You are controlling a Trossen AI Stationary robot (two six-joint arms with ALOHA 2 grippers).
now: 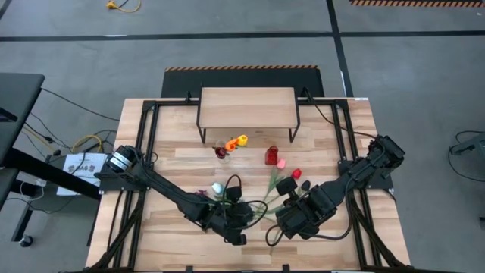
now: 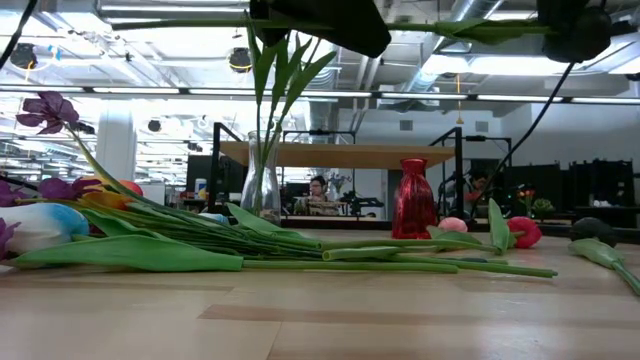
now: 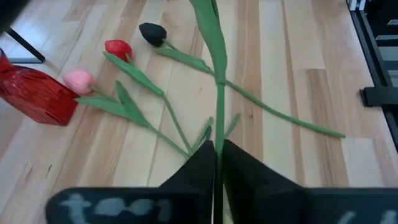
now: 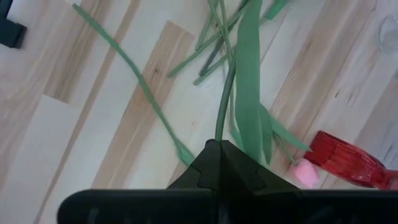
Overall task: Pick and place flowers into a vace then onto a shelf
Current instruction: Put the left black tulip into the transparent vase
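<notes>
Both arms reach over the near part of the wooden table (image 1: 333, 235), in front of the shelf (image 1: 246, 106), which stands at the far edge. The left gripper (image 3: 216, 163) has its fingers pressed together on a green tulip stem (image 3: 219, 118) that runs straight out from between the tips, a long leaf rising beyond it. The right gripper (image 4: 216, 148) is likewise closed tight, pinching the same green stem (image 4: 225, 99) with a broad leaf alongside.

Just in front of the shelf stands a clear glass vase (image 1: 225, 148) with orange and dark red heads showing from above; in the low view tall green leaves rise from it. A red vase (image 1: 271, 156) stands a little to the right of the glass one, also in front of the shelf. Nearer than the red vase, a pink tulip (image 3: 79, 81), a red tulip (image 3: 118, 48) and a dark tulip (image 3: 152, 32) lie flat on the planks. More loose flowers (image 2: 150, 235) lie in a heap beneath the left arm, among them a white head and purple sprigs (image 2: 45, 110)
</notes>
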